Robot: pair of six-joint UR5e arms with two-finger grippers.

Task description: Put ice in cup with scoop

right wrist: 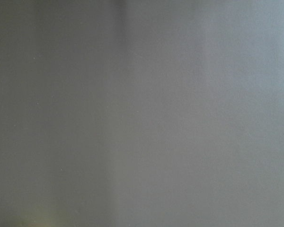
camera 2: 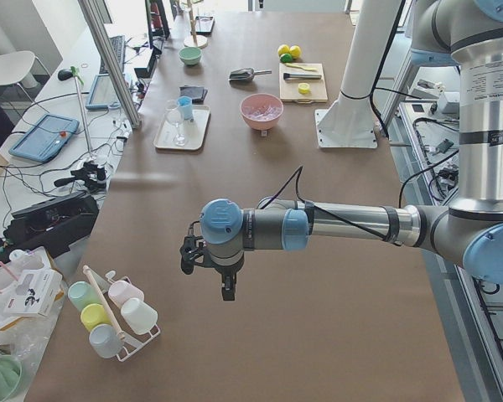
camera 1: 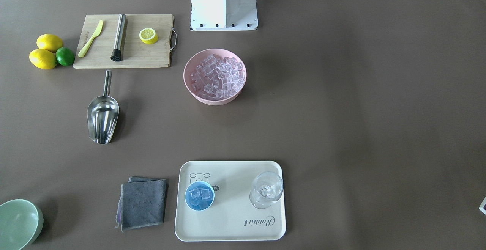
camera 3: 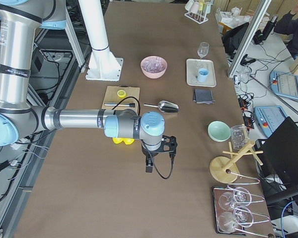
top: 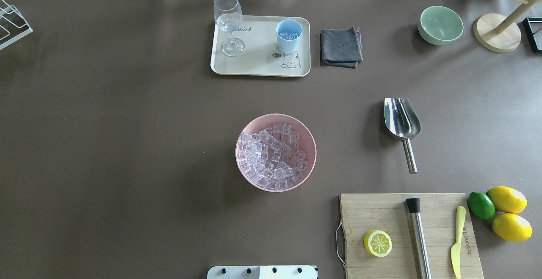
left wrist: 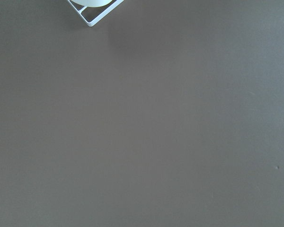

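The steel scoop (top: 402,122) lies empty on the table, handle toward the robot, and also shows in the front view as the scoop (camera 1: 102,117). A pink bowl (top: 311,143) at mid-table is full of ice (top: 271,156). The light-blue cup (top: 289,35) stands on a cream tray (top: 254,61) and holds a few ice cubes (camera 1: 201,194). My left gripper (camera 2: 226,289) hangs over bare table far from these, seen only from the side. My right gripper (camera 3: 149,166) hovers beyond the lemons, likewise. I cannot tell whether either one is open or shut.
A stemmed glass (top: 228,20) shares the tray. A grey cloth (top: 341,47) and green bowl (top: 440,25) lie beside it. A cutting board (top: 406,236) carries a lemon half (top: 377,243), steel cylinder (top: 418,236) and yellow knife (top: 456,241). Lemons (top: 510,213) and lime (top: 480,205) sit nearby.
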